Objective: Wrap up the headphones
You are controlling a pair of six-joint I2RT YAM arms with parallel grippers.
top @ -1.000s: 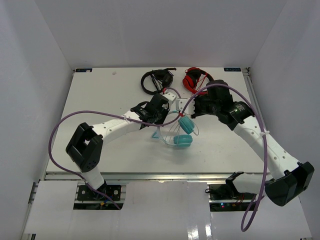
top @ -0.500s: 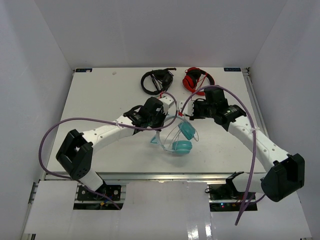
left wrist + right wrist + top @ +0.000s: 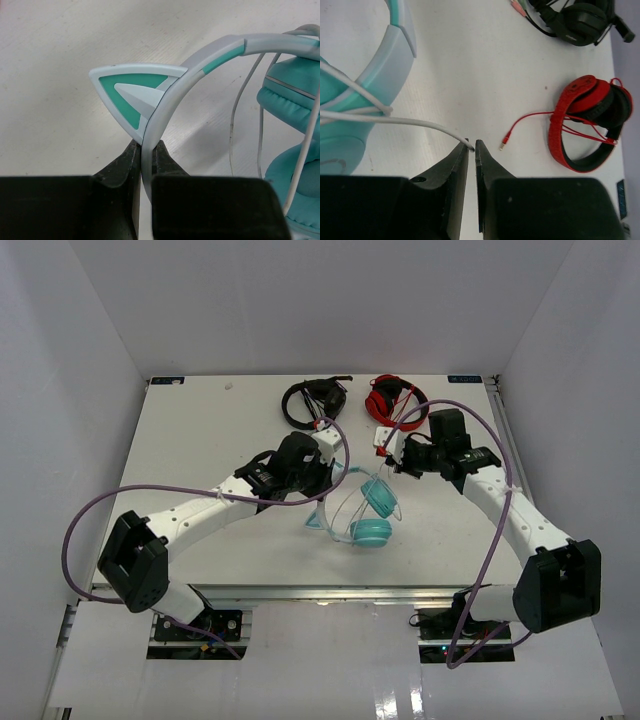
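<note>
My left end effector (image 3: 145, 152) is clamped on the headband (image 3: 167, 92) of the teal headphones (image 3: 368, 518) at the middle of the desk (image 3: 200, 440), and the right end effector (image 3: 471, 146) pinches their white cable (image 3: 410, 122) so near its fingertips that, I judge, a taut pull could slip it free.

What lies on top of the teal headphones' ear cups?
Loops of the white cable cross the teal ear cups of the headphones; one strand ends between the right gripper's fingers. Whatever lies beneath the cups is covered.
</note>
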